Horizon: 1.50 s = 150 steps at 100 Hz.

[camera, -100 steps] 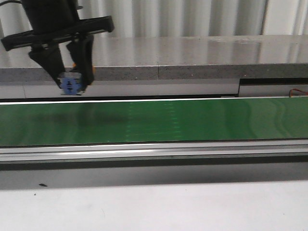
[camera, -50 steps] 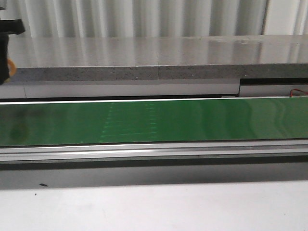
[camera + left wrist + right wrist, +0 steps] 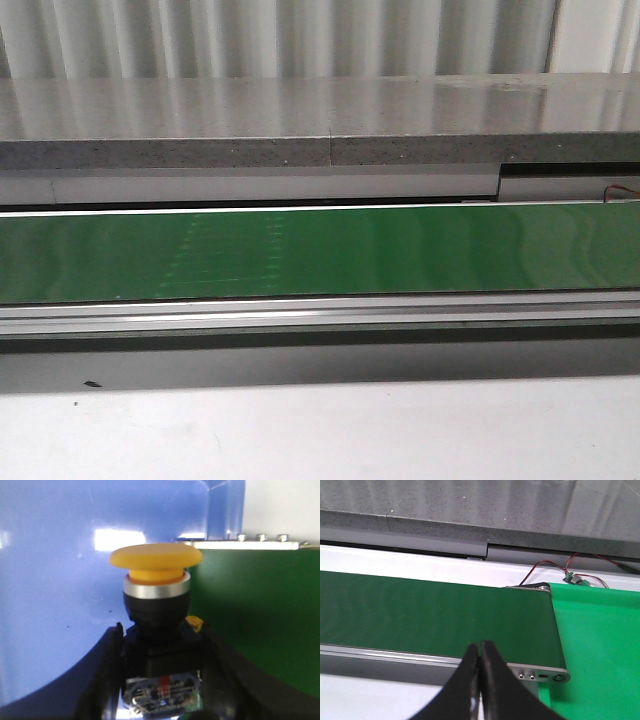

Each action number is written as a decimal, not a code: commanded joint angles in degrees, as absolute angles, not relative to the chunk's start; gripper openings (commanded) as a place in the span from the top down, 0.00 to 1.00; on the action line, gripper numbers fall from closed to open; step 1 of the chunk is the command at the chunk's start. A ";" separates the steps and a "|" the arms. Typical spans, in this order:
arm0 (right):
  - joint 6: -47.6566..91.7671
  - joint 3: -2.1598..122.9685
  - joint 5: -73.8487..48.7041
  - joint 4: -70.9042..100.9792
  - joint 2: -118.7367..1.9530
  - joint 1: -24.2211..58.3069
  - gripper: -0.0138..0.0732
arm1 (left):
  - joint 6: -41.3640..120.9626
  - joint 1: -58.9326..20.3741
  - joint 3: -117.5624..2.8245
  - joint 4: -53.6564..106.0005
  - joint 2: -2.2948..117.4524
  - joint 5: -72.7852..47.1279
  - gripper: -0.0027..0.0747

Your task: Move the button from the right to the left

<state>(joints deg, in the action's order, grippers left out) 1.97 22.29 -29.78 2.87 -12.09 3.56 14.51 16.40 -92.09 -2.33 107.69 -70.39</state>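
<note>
In the left wrist view my left gripper (image 3: 161, 647) is shut on the button (image 3: 157, 587). Its round orange-yellow cap sits on a silver ring and a dark body, and both fingers (image 3: 102, 680) press the body's sides. A blue bin (image 3: 55, 580) lies behind the button, filling most of that view. My right gripper (image 3: 480, 652) is shut and empty, above the near rail of the green conveyor belt (image 3: 430, 615). Neither gripper nor the button shows in the front view.
The green belt (image 3: 320, 250) runs across the front view, with a grey stone ledge (image 3: 320, 120) behind it and a white table (image 3: 320, 430) in front. The belt's right end roller (image 3: 555, 630) meets a bright green mat (image 3: 600, 645). A small wired circuit board (image 3: 575, 579) lies beyond.
My left gripper, holding the button, moved left across the front view and has gone out past its left edge. The faint marks on the belt shifted left.
</note>
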 commanded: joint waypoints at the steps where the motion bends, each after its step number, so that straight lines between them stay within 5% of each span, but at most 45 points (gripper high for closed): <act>1: 2.56 23.64 -25.03 2.50 -12.49 3.63 0.92 | 17.87 17.82 -93.40 -3.43 106.30 -72.03 0.99; 64: 2.56 23.64 -25.01 2.50 -12.49 3.63 0.92 | 18.69 22.72 -93.31 -5.95 118.73 -69.07 0.98; 102: 2.56 23.64 -25.01 2.50 -12.49 3.63 0.92 | 18.93 22.72 -93.31 -8.17 119.75 -68.54 0.42; 150: 2.56 23.64 -25.01 2.50 -12.49 3.63 0.92 | 18.30 22.72 -95.32 -5.50 113.44 -66.16 0.45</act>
<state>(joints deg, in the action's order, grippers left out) 1.97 22.29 -29.78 2.87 -12.09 3.56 18.89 22.67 -93.44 -7.13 119.40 -67.31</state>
